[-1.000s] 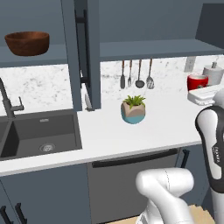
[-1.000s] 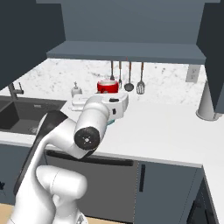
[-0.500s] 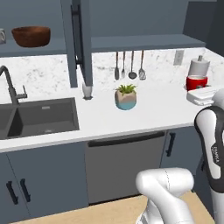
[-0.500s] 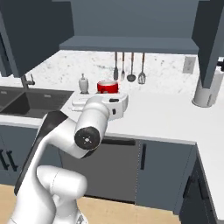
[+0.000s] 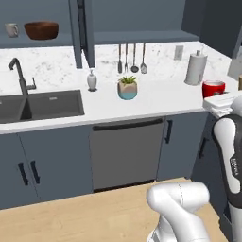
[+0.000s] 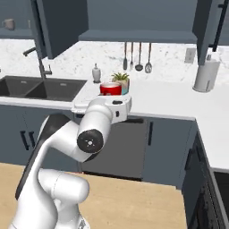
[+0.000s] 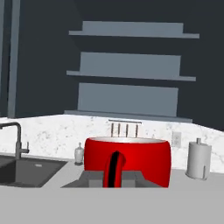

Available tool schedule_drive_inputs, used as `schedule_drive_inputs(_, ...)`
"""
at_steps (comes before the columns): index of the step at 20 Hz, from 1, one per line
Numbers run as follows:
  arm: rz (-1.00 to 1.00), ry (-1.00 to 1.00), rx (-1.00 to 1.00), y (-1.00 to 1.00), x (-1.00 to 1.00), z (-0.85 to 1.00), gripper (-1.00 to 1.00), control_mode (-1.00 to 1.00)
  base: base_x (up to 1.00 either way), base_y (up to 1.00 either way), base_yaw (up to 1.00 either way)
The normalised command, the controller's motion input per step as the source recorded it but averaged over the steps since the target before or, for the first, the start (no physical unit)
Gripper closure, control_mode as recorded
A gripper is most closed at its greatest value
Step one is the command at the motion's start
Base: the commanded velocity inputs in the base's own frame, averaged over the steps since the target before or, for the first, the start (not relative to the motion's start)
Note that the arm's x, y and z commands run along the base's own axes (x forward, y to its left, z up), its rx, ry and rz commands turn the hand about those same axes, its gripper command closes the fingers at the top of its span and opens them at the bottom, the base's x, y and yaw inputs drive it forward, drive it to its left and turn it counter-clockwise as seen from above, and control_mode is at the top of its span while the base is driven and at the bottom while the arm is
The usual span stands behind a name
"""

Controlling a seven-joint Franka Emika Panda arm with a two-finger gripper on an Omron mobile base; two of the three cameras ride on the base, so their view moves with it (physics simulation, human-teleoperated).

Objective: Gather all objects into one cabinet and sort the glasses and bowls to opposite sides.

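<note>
My gripper (image 6: 111, 99) is shut on the bright red cup (image 6: 110, 88), held upright at about counter height in front of the counter. In the left base view the red cup (image 5: 213, 88) sits above the white hand at the far right. The hand view has the red cup (image 7: 127, 159) close up, and my gripper (image 7: 114, 176) grips it at the handle side. At the upper left the wide cabinet (image 5: 38, 43) stands open, its door (image 5: 81, 28) edge-on. On its shelf rest the brown wooden bowl (image 5: 41, 30) and a beige mug (image 5: 11, 30) left of it. That mug (image 6: 8, 23) is also in the right base view.
On the counter stand a soap dispenser (image 5: 91, 80), a potted plant (image 5: 127, 88) and a paper towel roll (image 5: 195, 67). Utensils (image 5: 132, 59) hang on the wall. The dark sink (image 5: 38, 105) with its faucet (image 5: 21, 78) lies left. Wood floor (image 5: 71, 217) lies between me and the dishwasher (image 5: 125, 151).
The whole picture has shifted: the base has backed away from the counter, bringing lower cabinets and floor into view. The red cup stays in the shut gripper.
</note>
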Motion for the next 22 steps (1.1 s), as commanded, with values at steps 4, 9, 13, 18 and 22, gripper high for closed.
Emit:
schedule_drive_inputs(4, 0.0, 0.0, 0.0, 0.0, 0.0, 0.0, 1.0, 1.0, -1.0, 0.89, 0.0)
schedule_drive_inputs(9, 0.0, 0.0, 0.0, 0.0, 0.0, 0.0, 1.0, 1.0, -0.98, 0.85, 0.0)
schedule_drive_inputs(13, 0.0, 0.0, 0.0, 0.0, 0.0, 0.0, 1.0, 1.0, -0.84, 0.8, 0.0)
schedule_drive_inputs(18, 0.0, 0.0, 0.0, 0.0, 0.0, 0.0, 1.0, 1.0, -0.28, 0.88, 0.01)
schedule_drive_inputs(22, 0.0, 0.0, 0.0, 0.0, 0.0, 0.0, 1.0, 1.0, 0.12, 0.19, 0.0)
